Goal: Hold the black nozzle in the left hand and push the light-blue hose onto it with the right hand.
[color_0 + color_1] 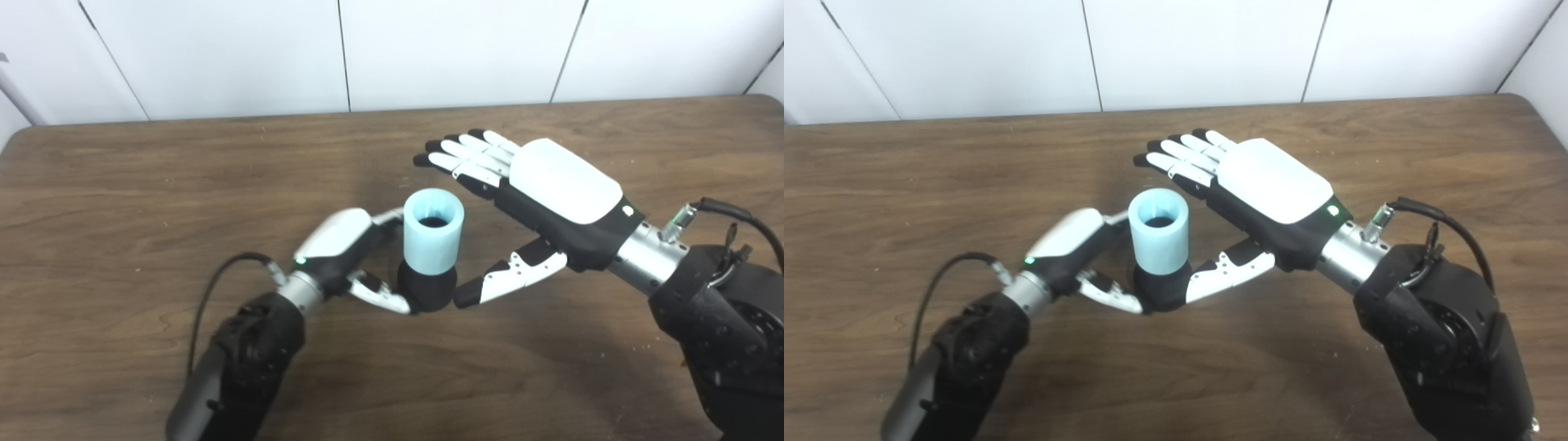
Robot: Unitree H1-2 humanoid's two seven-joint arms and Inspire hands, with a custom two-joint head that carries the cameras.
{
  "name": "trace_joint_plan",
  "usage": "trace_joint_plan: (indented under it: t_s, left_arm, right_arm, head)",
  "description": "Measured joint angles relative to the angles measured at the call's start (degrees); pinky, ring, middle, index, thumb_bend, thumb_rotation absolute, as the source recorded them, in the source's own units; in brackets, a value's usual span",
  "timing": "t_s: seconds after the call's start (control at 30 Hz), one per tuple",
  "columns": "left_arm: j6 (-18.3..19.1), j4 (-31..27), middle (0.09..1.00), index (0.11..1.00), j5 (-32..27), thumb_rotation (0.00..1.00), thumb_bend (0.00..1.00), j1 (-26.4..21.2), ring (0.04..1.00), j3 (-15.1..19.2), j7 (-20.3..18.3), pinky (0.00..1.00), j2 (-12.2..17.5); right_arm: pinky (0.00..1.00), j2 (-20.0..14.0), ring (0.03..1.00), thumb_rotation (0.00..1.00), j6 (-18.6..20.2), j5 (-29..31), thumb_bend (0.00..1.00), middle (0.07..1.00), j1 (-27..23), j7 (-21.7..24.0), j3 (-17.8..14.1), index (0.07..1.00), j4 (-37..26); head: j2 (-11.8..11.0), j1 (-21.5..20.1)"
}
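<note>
The light-blue hose (432,237) is a short upright tube sitting on the black nozzle (427,289), whose base shows below it on the table. My left hand (346,251) is shut on the nozzle, thumb in front at its base and fingers behind the hose. My right hand (539,196) is open just right of the hose, fingers (465,156) spread above and behind it, thumb tip near the nozzle's right side. The hose (1159,237), nozzle (1160,288), left hand (1072,251) and right hand (1262,193) show the same way in the right eye view.
The brown wooden table (153,184) fills the view, with its far edge against a white panelled wall (245,55). Black cables run from both wrists.
</note>
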Motion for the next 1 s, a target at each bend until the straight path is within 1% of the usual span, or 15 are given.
trace_joint_plan:
  t_s: [0.13,0.23,0.3,0.4,0.47,0.53,0.57,0.63,0.67,0.7,0.77,0.8,0.87,0.93,1.0]
  left_arm:
    - [0.69,-0.95,0.876,0.852,-0.67,0.24,0.97,-0.04,0.889,1.5,-0.02,0.94,0.11]
    - [1.56,-2.8,0.872,0.847,-1.89,0.22,0.97,-0.04,0.884,2.97,0.0,0.92,0.09]
    - [2.04,-4.39,0.866,0.841,-2.79,0.2,0.98,-0.1,0.877,4.58,0.05,0.91,0.11]
    - [2.49,-6.51,0.863,0.839,-3.93,0.2,0.98,-0.28,0.876,6.72,0.1,0.9,0.43]
    - [2.64,-6.92,0.862,0.839,-5.19,0.21,0.98,-0.36,0.871,7.98,0.1,0.87,0.67]
    - [3.12,-7.69,0.863,0.841,-7.76,0.21,0.98,0.0,0.871,10.4,0.2,0.85,0.66]
    - [3.41,-8.0,0.864,0.841,-9.11,0.22,0.95,0.07,0.874,11.78,0.52,0.85,0.68]
    - [4.21,-8.47,0.866,0.84,-11.62,0.24,0.92,0.47,0.877,14.17,1.36,0.85,0.66]
    - [4.39,-8.5,0.866,0.839,-12.28,0.25,0.87,1.02,0.879,15.11,2.04,0.85,0.65]
    - [4.54,-8.53,0.866,0.839,-13.01,0.26,0.85,1.73,0.879,15.77,2.78,0.85,0.51]
    - [5.06,-8.53,0.861,0.835,-13.92,0.27,0.81,3.55,0.869,16.38,3.78,0.85,0.0]
    - [5.41,-8.53,0.859,0.834,-14.17,0.27,0.8,4.49,0.863,16.54,4.21,0.85,-0.45]
    - [6.29,-8.52,0.853,0.827,-14.42,0.28,0.79,5.81,0.848,16.82,5.16,0.85,-1.49]
    - [6.31,-8.52,0.842,0.816,-15.95,0.28,0.75,6.66,0.828,17.91,6.36,0.85,-2.21]
    - [6.2,-8.39,0.836,0.812,-17.12,0.28,0.71,7.62,0.828,19.8,8.61,0.84,-2.98]
  right_arm:
    - [1.0,-0.06,0.976,0.92,0.02,0.22,0.57,0.969,-0.04,0.0,-0.38,0.951,0.33]
    - [1.0,-0.4,0.974,0.92,0.18,1.07,0.57,0.968,-0.06,0.0,-1.17,0.952,0.8]
    - [1.0,-0.8,0.974,0.92,0.29,1.84,0.58,0.966,-0.21,-0.02,-2.28,0.956,1.14]
    - [1.0,-2.23,0.974,0.92,0.45,3.03,0.58,0.966,-0.89,-0.13,-3.45,0.958,2.08]
    - [1.0,-2.49,0.975,0.93,0.5,3.61,0.58,0.967,-1.1,-0.6,-4.01,0.96,2.99]
    - [1.0,-2.4,0.976,0.93,0.44,4.52,0.57,0.968,-1.05,-1.66,-4.56,0.964,4.82]
    - [1.0,-2.36,0.977,0.93,0.44,4.85,0.57,0.968,-0.86,-2.23,-4.94,0.965,5.91]
    - [1.0,-1.99,0.977,0.94,0.51,5.69,0.57,0.968,0.1,-4.18,-6.09,0.965,8.44]
    - [0.99,-1.74,0.976,0.94,0.76,6.17,0.56,0.968,0.75,-5.07,-6.49,0.962,9.42]
    - [0.98,-0.99,0.975,0.94,1.21,7.02,0.56,0.968,1.64,-6.2,-7.03,0.961,10.4]
    - [0.94,1.34,0.97,0.95,2.56,8.1,0.55,0.967,3.61,-8.42,-8.02,0.963,11.84]
    - [0.92,2.64,0.967,0.95,2.99,8.67,0.55,0.967,4.46,-9.6,-8.11,0.964,12.71]
    - [0.9,4.34,0.966,0.95,4.03,9.5,0.55,0.968,5.81,-10.48,-8.02,0.965,14.03]
    - [0.88,4.78,0.966,0.96,5.02,10.31,0.54,0.977,6.54,-10.99,-7.99,0.969,15.3]
    - [0.87,4.87,0.963,0.97,5.5,11.06,0.53,0.989,6.85,-12.57,-8.37,0.974,17.08]
  head:
    - [0.09,0.09]
    - [0.09,0.09]
    - [0.09,-0.17]
    - [0.09,-0.18]
    - [0.0,-0.35]
    - [0.0,-0.26]
    - [-0.09,-0.18]
    - [-0.17,0.0]
    - [-0.18,0.0]
    - [0.0,-0.09]
    - [-0.09,-0.09]
    - [-0.09,-0.09]
    - [-0.09,-0.17]
    - [-0.18,-0.09]
    - [-0.18,-0.09]
